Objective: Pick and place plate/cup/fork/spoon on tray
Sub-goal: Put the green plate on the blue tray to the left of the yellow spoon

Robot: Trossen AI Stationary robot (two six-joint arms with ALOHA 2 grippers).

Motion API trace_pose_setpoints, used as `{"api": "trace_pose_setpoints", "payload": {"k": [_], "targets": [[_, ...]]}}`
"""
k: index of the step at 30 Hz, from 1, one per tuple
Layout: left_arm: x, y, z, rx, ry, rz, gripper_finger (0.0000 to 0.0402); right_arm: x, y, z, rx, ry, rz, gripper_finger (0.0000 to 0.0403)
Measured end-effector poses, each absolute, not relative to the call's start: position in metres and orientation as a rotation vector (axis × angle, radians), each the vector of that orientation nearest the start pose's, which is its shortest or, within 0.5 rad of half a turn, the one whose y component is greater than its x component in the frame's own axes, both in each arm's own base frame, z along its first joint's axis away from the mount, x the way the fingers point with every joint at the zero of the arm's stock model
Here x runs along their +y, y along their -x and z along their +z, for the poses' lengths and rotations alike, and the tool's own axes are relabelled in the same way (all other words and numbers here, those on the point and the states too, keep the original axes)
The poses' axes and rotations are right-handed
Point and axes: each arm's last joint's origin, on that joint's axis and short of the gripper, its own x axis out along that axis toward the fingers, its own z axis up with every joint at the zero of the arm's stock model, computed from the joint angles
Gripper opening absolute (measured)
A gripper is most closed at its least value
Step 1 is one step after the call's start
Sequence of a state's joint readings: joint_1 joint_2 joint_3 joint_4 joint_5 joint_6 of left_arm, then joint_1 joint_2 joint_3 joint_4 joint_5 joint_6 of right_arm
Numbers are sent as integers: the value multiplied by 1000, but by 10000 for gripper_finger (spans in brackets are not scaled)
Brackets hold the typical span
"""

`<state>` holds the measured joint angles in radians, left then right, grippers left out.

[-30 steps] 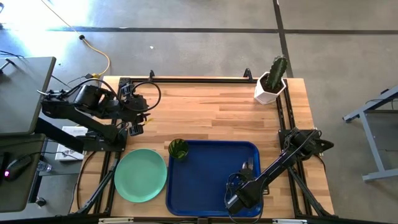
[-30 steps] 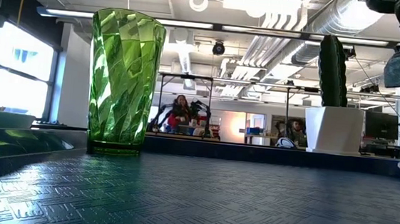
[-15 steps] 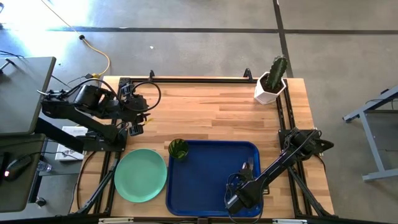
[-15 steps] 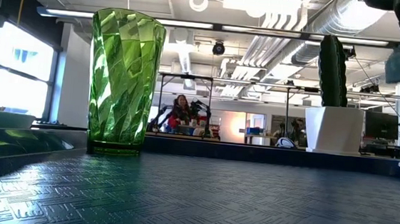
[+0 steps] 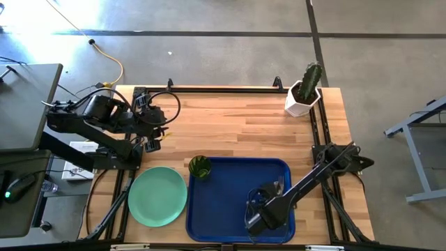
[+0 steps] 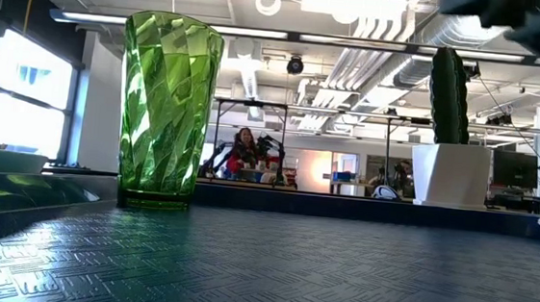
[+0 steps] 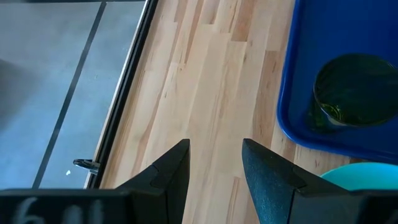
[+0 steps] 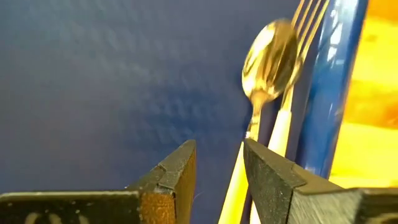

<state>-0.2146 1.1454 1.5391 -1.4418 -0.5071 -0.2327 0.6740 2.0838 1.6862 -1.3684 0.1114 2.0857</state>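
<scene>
We see the right gripper (image 5: pixel 255 217) over the tray (image 5: pixel 223 181), its fingers apart and holding nothing. The spoon (image 8: pixel 268 65) and fork (image 8: pixel 306 15) lie side by side against the tray's right rim. The cup (image 5: pixel 200 166) stands in the tray's far left corner. The plate (image 5: pixel 157 196) rests on the table (image 5: pixel 237 125) just left of the tray. The left gripper (image 7: pixel 214 165) waits open near the table's far left corner.

L gripper (image 7: pixel 214 165) and R gripper (image 8: pixel 217 165) both w/ fingers apart, empty.
</scene>
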Motion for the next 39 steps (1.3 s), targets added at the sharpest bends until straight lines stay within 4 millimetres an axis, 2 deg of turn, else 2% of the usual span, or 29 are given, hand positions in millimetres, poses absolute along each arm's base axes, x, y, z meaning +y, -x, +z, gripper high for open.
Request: {"api": "trace_pose_setpoints", "payload": {"k": [6, 11, 20, 24, 33, 39], "targets": [[-21, -160, 412, 953, -140, 346, 135, 223, -306, 225, 1107, -814, -1274, 126], [-23, -160, 411, 967, -87, 318, 138, 216, -313, 248, 1040, -771, -1228, 126], [-21, -149, 406, 1060, -16, 389, 184, 192, -319, 282, 863, -776, -1163, 126], [-23, -150, 402, 1098, 43, 328, 195, 176, -317, 301, 820, -770, -1127, 126], [-30, -154, 365, 1274, 58, 242, 192, 145, -300, 346, 704, -731, -1041, 126], [-39, -160, 337, 1339, 65, 171, 191, 129, -289, 368, 638, -692, -1006, 126]]}}
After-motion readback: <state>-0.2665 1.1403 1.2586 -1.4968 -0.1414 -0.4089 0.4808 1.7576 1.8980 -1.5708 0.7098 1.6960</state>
